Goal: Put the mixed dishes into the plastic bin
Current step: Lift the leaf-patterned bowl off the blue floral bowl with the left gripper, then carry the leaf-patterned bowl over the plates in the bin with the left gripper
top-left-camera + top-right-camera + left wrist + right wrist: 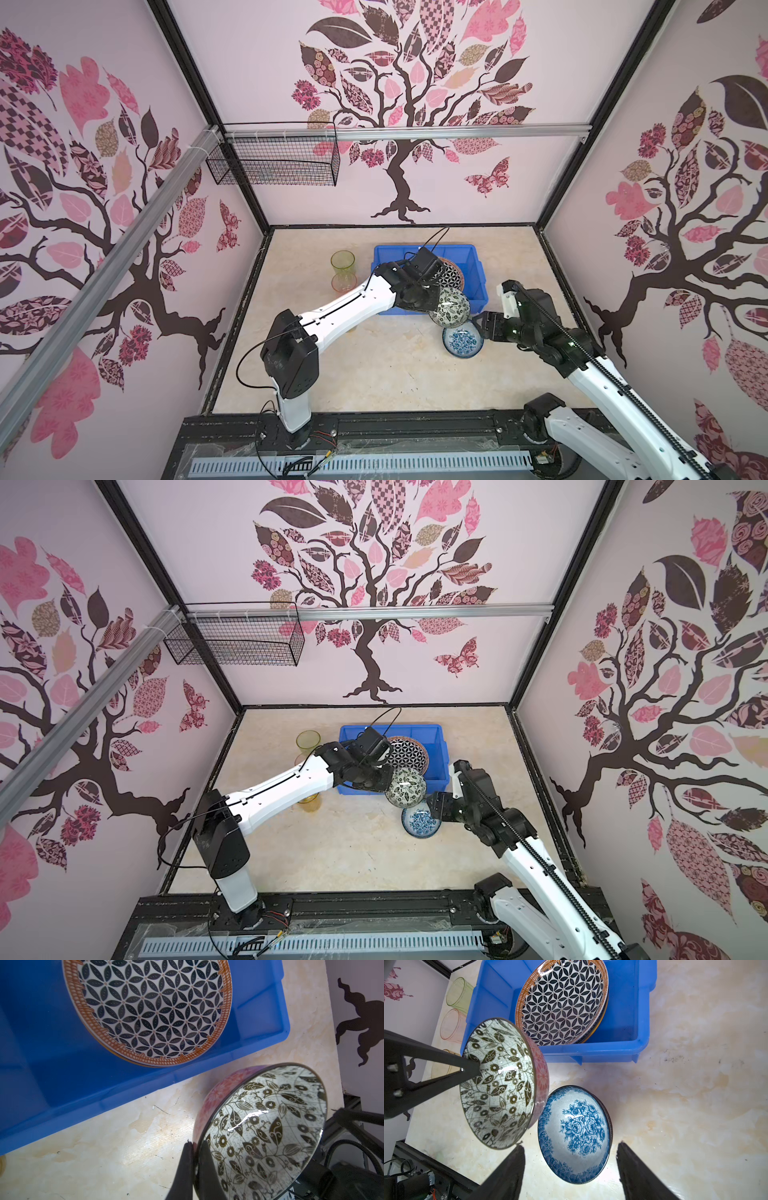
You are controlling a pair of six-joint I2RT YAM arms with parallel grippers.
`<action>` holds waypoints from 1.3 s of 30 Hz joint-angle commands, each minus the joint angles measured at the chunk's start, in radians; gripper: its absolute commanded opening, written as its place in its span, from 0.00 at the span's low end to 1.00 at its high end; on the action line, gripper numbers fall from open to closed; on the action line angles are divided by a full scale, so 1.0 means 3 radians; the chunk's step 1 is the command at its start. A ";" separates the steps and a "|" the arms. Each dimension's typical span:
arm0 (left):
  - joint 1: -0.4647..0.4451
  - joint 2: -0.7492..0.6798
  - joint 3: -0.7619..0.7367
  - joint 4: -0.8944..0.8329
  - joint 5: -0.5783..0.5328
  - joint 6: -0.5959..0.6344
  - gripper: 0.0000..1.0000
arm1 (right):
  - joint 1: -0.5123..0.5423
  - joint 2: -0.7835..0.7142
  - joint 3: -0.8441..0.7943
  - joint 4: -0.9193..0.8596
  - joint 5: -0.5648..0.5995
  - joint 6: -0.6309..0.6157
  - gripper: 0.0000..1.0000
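We are looking at a bright blue plastic bin point(476, 282) in which a petal-patterned plate with an orange rim point(153, 1007) is lying at a tilt on top of other plates. Just outside the bin's near wall, the left gripper point(195, 1167) is clenching the rim of a tilted floral bowl point(259, 1126), black-and-white inside and pink outside. The right gripper point(571, 1167) is hanging released, jaws wide, close to a blue-rose bowl point(575, 1126) sitting on the table point(374, 365). A green tumbler point(343, 261), a pink tumbler point(343, 283) and an amber tumbler point(311, 804) are standing beside the bin's left wall.
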 commanded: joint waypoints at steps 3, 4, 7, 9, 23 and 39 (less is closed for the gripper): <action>0.0067 -0.0124 0.0155 -0.0047 -0.0178 0.0138 0.00 | -0.0006 0.0041 0.0092 0.0068 -0.0072 0.0032 0.73; 0.0082 -0.0124 0.0177 -0.0060 -0.0191 0.0144 0.00 | -0.0006 0.0052 0.0095 0.0070 -0.0071 0.0029 0.73; 0.0156 -0.0119 0.0228 -0.0056 -0.0207 0.0168 0.00 | -0.0008 0.0063 0.0096 0.0080 -0.0062 0.0027 0.73; 0.0245 -0.0113 0.0253 -0.0028 -0.0166 0.0167 0.00 | -0.0012 0.0060 0.0085 0.0075 -0.0047 0.0027 0.73; 0.0604 0.0369 0.0952 -0.0099 -0.0118 0.0380 0.00 | -0.0009 0.0142 0.0069 0.0025 0.0073 0.0067 0.72; 0.0944 0.0870 0.1384 -0.0120 0.0230 0.0438 0.00 | -0.0009 0.0009 0.0045 -0.0002 0.0319 0.0318 0.71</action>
